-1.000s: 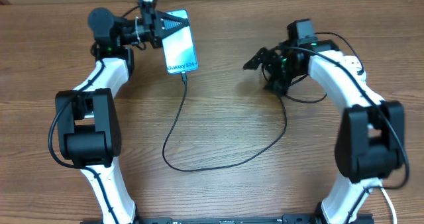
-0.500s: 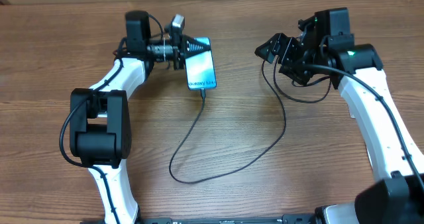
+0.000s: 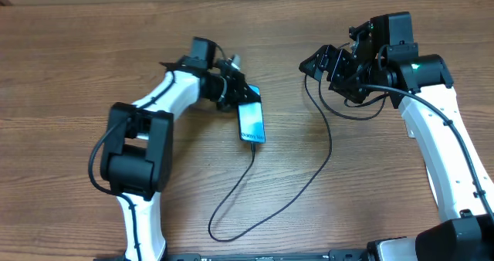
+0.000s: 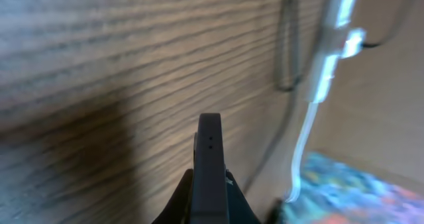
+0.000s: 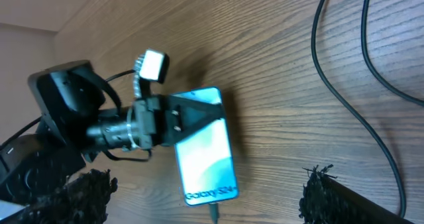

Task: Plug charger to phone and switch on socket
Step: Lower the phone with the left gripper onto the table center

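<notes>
Left jaws pinch slim black-edged smartphone with lit blue screen (image 3: 251,123). Thin black cable (image 3: 331,141) joins its lower end, looping across wooden bench (image 3: 62,76). Right jaws spread wide.

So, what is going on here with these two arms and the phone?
The left gripper has its jaws shut on the top end of the Galaxy phone, whose screen is lit and faces up. The black charger cable runs from the phone's lower end and loops over the wooden table toward the right arm. The right gripper is open and holds nothing.
</notes>
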`<state>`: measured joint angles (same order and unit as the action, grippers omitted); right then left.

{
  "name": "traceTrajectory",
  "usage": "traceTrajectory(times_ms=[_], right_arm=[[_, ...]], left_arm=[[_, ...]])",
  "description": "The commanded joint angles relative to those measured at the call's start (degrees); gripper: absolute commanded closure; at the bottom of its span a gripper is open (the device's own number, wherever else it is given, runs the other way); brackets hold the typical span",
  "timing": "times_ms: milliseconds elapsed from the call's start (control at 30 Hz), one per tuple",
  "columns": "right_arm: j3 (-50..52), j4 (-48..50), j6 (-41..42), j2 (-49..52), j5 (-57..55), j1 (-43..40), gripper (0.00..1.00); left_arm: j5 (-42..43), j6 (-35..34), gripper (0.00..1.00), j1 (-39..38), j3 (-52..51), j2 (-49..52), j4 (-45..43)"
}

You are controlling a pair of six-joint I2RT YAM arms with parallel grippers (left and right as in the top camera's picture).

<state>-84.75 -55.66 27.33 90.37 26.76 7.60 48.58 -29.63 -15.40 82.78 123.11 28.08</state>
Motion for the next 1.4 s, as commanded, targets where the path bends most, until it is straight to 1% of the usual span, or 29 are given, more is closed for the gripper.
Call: traceTrajectory(times_ms=[0,200,333,400,733,967,1100,1333,1367], right_arm=[[-0.5,-0.3,-1.3,-1.0,-0.2,0.2,0.06],[-0.5,-1.4,-2.2,-1.0,-0.2,0.2,0.06],[-0.4,-1.6,-2.4,-1.0,-0.2,0.2,0.06],[-0.4,-1.6,-2.4,-1.0,-0.2,0.2,0.06],[-0.4,-2.3,-2.4,-1.0,-0.2,0.2,0.06],[-0.4,-2.4,-2.4,-1.0,-0.2,0.2,0.06],[-0.4,-2.4,-2.4,-1.0,-0.2,0.2,0.06],[-0.4,-2.4,-2.3,-1.0,-0.2,0.2,0.06],[-0.4,-2.4,-2.3,-1.0,-0.2,0.2,0.06]], left_arm=[[-8.6,3.9,0.96,-2.5,0.3,-1.7,1.1],[-12.3,3.1,0.96,-4.2,0.3,-1.7,1.6],[-19.1,-2.6,0.96,-4.8,0.1,-1.7,3.8],[-20.7,-4.3,0.96,-5.0,-0.1,-1.7,4.3],[-20.7,-4.3,0.95,-5.3,-0.2,-1.6,4.3],[-20.8,-4.3,0.9,-5.3,-0.2,-1.6,4.2],[-21.8,-4.2,0.84,-5.3,-0.2,-1.6,3.9],[-22.1,-4.2,0.81,-5.3,-0.2,-1.6,3.9],[-22.1,-4.2,0.79,-5.3,-0.2,-1.6,3.9]])
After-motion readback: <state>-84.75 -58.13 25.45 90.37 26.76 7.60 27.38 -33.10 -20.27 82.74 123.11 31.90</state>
